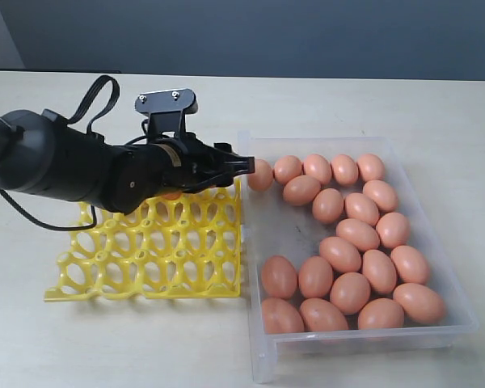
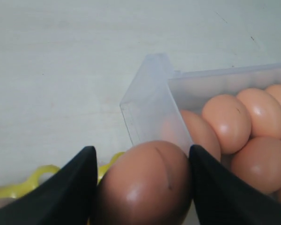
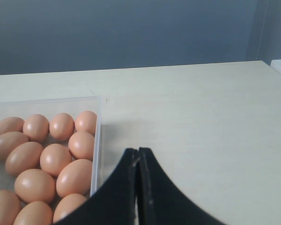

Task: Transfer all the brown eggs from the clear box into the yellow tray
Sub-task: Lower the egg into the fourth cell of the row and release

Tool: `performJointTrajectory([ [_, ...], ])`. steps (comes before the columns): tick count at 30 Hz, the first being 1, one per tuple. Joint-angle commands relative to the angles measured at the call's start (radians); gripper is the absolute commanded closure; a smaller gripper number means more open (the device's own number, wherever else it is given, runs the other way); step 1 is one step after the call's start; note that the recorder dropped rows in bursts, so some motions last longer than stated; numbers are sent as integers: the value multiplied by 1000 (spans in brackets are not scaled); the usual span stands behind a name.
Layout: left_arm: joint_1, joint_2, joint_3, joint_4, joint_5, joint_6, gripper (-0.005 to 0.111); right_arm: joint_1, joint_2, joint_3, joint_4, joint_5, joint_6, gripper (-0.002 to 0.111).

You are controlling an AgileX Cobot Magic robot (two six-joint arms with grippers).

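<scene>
At the clear box's [image 1: 364, 339] far left corner: one egg pinched in the left gripper [image 1: 246, 166]

On the left of the exterior view the black left arm [image 1: 65, 166] reaches across the yellow tray [image 1: 145, 259]. Its jaws pinch the held egg [image 1: 263, 175] from two sides. The held egg sits right at the box's left wall, near the far corner, on the side that faces the tray. Whether it clears the rim I cannot tell from that view. The left wrist view shows the grip close up. Two black fingers [image 2: 68, 192] press against the egg's flanks, with the box's rounded corner just behind it and a strip of yellow lattice beside it.

About twenty brown eggs [image 1: 352, 242] lie in the clear box. One cluster runs along the far wall and down the right side, and a second group is packed against the near wall, many of them touching. A scuffed patch of the box bottom shows between the groups on the left.

The yellow tray lies flat on the pale table [image 1: 372, 105], its right edge just beside the box's left wall. A small orange-brown patch shows under the arm at the tray's far edge, too hidden to name.

The right gripper [image 3: 138, 152] appears only in its own wrist view. Its jaws are pressed together above the table, just beside a wall of the box.
</scene>
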Motion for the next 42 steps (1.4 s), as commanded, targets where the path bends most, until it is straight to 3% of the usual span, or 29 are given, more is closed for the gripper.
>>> performJointTrajectory([
  [1,2,-2,0,-1,2,26,106,0,-4,2,-1,-7,-5,109],
  [5,2,-2,0,-1,11,32,99,0,-4,2,-1,-7,-5,109],
  [12,2,-2,0,-7,30,32,61,0,-4,2,-1,-7,-5,109],
  [15,2,-2,0,-7,31,32,51,0,-4,2,-1,-7,-5,109],
  [19,2,-2,0,-8,23,32,45,0,-4,2,-1,-7,-5,109],
  [39,-7,-108,-2,18,14,9,45,0,-4,2,-1,-7,-5,109],
  [42,-10,-108,-4,85,43,-22,63,0,-4,2,-1,-7,-5,109],
])
